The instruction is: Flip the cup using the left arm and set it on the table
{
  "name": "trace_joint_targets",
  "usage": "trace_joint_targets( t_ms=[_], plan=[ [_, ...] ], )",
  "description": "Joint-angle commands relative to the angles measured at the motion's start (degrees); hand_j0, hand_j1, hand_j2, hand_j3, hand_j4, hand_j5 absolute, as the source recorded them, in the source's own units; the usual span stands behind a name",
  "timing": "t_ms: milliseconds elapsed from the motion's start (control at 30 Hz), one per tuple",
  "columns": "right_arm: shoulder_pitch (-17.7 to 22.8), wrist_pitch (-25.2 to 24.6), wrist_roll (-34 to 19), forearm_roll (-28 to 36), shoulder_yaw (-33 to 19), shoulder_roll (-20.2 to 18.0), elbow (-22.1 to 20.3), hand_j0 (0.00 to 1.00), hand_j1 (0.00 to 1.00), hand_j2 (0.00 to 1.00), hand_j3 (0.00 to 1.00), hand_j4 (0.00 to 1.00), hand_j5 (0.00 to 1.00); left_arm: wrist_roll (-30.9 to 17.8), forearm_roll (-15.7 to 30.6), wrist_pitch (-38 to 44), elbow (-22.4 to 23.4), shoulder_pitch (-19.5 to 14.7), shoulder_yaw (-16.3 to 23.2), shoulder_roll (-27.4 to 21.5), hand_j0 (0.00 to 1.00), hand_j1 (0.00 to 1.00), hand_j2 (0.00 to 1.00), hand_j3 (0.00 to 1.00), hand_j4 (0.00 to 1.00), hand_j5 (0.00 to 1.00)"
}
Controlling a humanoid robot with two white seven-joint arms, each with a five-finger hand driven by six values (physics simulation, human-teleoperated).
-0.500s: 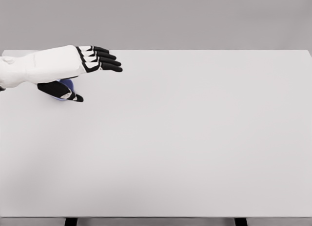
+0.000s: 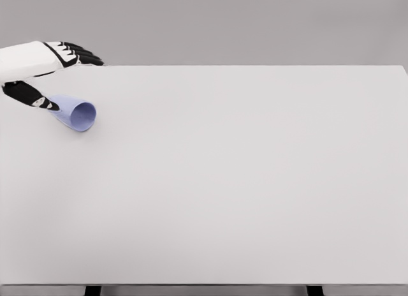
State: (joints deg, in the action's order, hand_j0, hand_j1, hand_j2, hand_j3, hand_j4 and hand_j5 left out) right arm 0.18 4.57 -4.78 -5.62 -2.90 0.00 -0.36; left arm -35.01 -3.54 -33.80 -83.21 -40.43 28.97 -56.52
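Observation:
A pale blue cup (image 2: 75, 114) lies on its side on the white table (image 2: 242, 181) near the far left, its open mouth facing right and toward me. My left hand (image 2: 54, 73) hovers above and left of the cup, fingers stretched out flat and the thumb (image 2: 32, 96) pointing down just over the cup's base end. The hand holds nothing. My right arm does not show.
The table's far edge runs just behind the left hand, and its left edge lies close to the cup. Two dark table legs (image 2: 93, 289) show at the bottom.
My left hand has pulled back to the left and up, uncovering the cup, which was mostly hidden beneath it before.

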Motion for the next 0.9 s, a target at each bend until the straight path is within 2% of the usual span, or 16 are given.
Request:
trace_joint_targets(
  t_ms=[0, 33, 67, 100, 133, 167, 233, 533, 600, 667, 700, 767, 867],
  plan=[
    [0.00, 0.00, -0.05, -0.01, 0.00, 0.00, 0.01, 1.00, 1.00, 1.00, 1.00, 1.00, 1.00, 0.01, -0.50, 1.80, 9.62, -0.87, 7.04, -1.84, 1.00, 1.00, 1.00, 1.00, 1.00, 1.00],
    [0.00, 0.00, -0.06, -0.01, 0.00, 0.00, 0.01, 1.00, 1.00, 1.00, 1.00, 1.00, 1.00, 0.01, -0.41, 2.25, 11.05, -3.51, 11.79, -1.75, 1.00, 1.00, 1.00, 1.00, 1.00, 1.00],
    [0.00, 0.00, -0.06, -0.01, 0.00, 0.00, 0.01, 1.00, 1.00, 1.00, 1.00, 1.00, 1.00, 0.01, -0.50, 1.11, 11.49, -7.20, 18.82, -3.50, 1.00, 1.00, 1.00, 1.00, 1.00, 1.00],
    [0.00, 0.00, 0.03, -0.01, 0.00, 0.00, 0.01, 1.00, 1.00, 1.00, 1.00, 1.00, 1.00, 0.01, -0.50, 1.11, 12.27, -9.75, 23.40, -3.51, 1.00, 1.00, 1.00, 1.00, 1.00, 1.00],
    [0.00, 0.00, -0.06, -0.01, 0.00, 0.00, 0.01, 1.00, 1.00, 1.00, 1.00, 1.00, 1.00, 0.01, -0.50, 1.63, 13.68, -12.22, 26.92, -0.53, 1.00, 1.00, 1.00, 1.00, 1.00, 1.00],
    [0.00, 0.00, -0.06, -0.01, 0.00, 0.00, 0.01, 1.00, 1.00, 1.00, 1.00, 1.00, 1.00, 0.01, -0.33, 2.77, 14.56, -12.83, 27.54, 0.71, 1.00, 1.00, 1.00, 1.00, 1.00, 1.00],
    [0.00, 0.00, -0.06, -0.01, 0.00, 0.00, 0.01, 1.00, 1.00, 1.00, 1.00, 1.00, 1.00, 0.01, 0.99, 14.81, 15.44, -12.92, 29.47, 2.82, 1.00, 1.00, 1.00, 1.00, 1.00, 1.00],
    [0.00, 0.00, 0.03, -0.01, 0.00, 0.00, 0.01, 1.00, 1.00, 1.00, 1.00, 1.00, 1.00, 0.01, 0.82, 14.82, 15.44, -13.89, 29.21, 2.82, 1.00, 1.00, 1.00, 1.00, 1.00, 1.00],
    [0.00, 0.00, -0.06, -0.01, 0.00, 0.00, 0.01, 1.00, 1.00, 1.00, 1.00, 1.00, 1.00, 0.01, 0.03, 14.82, 15.53, -13.98, 29.30, 3.00, 1.00, 1.00, 1.00, 1.00, 1.00, 1.00],
    [0.00, 0.00, -0.06, -0.01, 0.00, 0.00, 0.01, 1.00, 1.00, 1.00, 1.00, 1.00, 1.00, 0.01, -3.13, 14.03, 15.44, -13.98, 29.21, 3.44, 0.99, 0.99, 0.99, 0.99, 0.99, 0.99],
    [0.00, 0.00, -0.06, -0.01, 0.00, 0.00, 0.01, 1.00, 1.00, 1.00, 1.00, 1.00, 1.00, 0.64, -3.58, 13.68, 15.44, -13.98, 29.30, 3.61, 0.98, 0.98, 0.98, 0.98, 0.98, 0.98],
    [0.00, 0.00, -0.05, -0.01, 0.00, 0.00, 0.01, 1.00, 1.00, 1.00, 1.00, 1.00, 1.00, 5.21, -5.33, 13.85, 15.62, -13.98, 29.21, 3.61, 0.98, 0.98, 0.98, 0.98, 0.98, 0.98],
    [0.00, 0.00, 0.03, -0.01, 0.00, 0.00, 0.01, 1.00, 1.00, 1.00, 1.00, 1.00, 1.00, 5.83, -5.51, 14.03, 17.46, -14.15, 29.04, 3.79, 0.98, 0.98, 0.98, 0.98, 0.98, 0.98]
  ],
)
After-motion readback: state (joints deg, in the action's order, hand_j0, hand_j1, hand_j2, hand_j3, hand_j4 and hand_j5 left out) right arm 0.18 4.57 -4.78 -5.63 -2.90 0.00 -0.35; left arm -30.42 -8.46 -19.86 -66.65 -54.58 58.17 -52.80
